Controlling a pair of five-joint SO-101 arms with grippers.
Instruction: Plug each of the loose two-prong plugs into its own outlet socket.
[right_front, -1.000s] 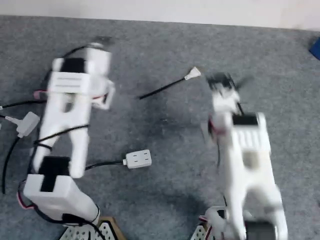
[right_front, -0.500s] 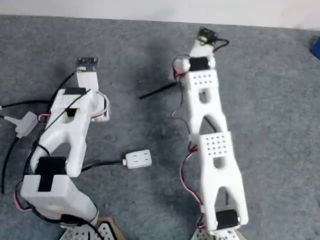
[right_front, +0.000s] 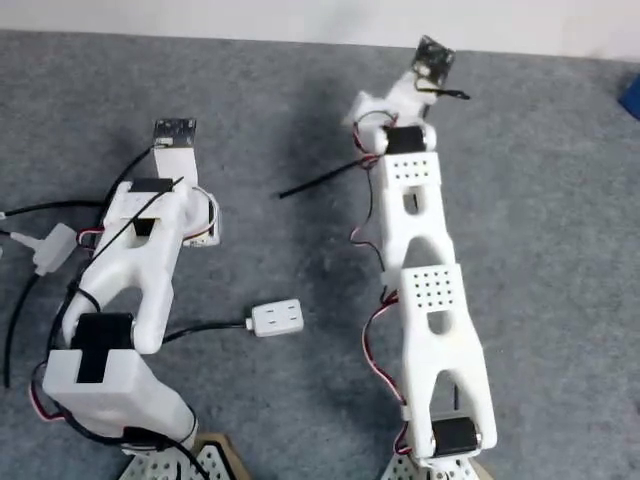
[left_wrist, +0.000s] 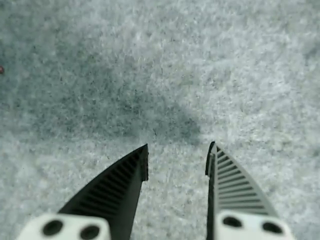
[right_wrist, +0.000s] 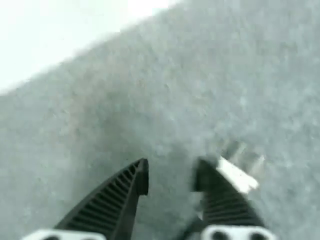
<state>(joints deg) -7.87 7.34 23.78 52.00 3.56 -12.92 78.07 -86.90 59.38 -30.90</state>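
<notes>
— So, nearest us, is that the outlet socket (right_front: 275, 318) lying between the two arms?

— Yes, the white multi-outlet block on its black lead, on the grey table (right_front: 560, 250), closer to the left arm (right_front: 140, 250). I see nothing plugged into it.

— And the left end effector (left_wrist: 177, 160)?

— Parted a moderate way, holding nothing, hanging over the grey surface. Off to that side lies another white cable end (right_front: 52, 247). I can't tell whether it's a plug or a socket.

— Where's the plug, then?

— Farther out. Follow the black cord (right_front: 315, 182) slanting toward the far right until it slips under the right arm (right_front: 410, 200), which is stretched almost to the table's far edge. The two-prong plug (right_wrist: 239, 174) lies at the end of it. Its long axis seems to run in line with the cord, prongs apparently pointing away from the arm.

— Is it in the right end effector (right_wrist: 171, 175)?

— No. The fingers stand apart with a narrowish gap and nothing between them, and the plug sits just outside one finger, beside its tip. I'd say the right arm is the one to take it, being far nearer. It would need to shift sideways to straddle the plug, then bring it back toward us to the socket.
</notes>
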